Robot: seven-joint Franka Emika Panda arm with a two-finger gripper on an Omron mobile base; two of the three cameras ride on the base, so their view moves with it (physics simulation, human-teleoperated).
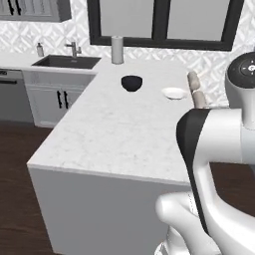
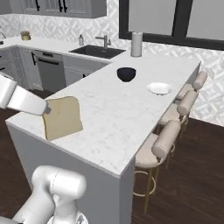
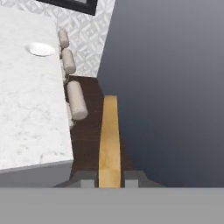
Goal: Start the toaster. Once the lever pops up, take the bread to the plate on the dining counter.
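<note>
Your dining counter surface (image 2: 131,113) is in view, long and white-veined. Far along it sits the plate (image 2: 159,89), bare, just beside the dark bowl (image 2: 126,74), with 3 stools (image 2: 166,139) along the right edge. The bread (image 2: 62,117) hangs at the near end, well apart from the plate. Your end effector (image 3: 109,177) is clenched on its edge. Judgement: toasting done; carry and placement remain.

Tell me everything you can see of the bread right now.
The bread is a thin, roughly square golden-tan slice with a slightly darker crust edge. In the right base view it stands nearly upright, held in the air over the near end of the dining counter. In the hand view it shows edge-on, pinched between the two fingertips of the claw. It is far from the plate.
</note>
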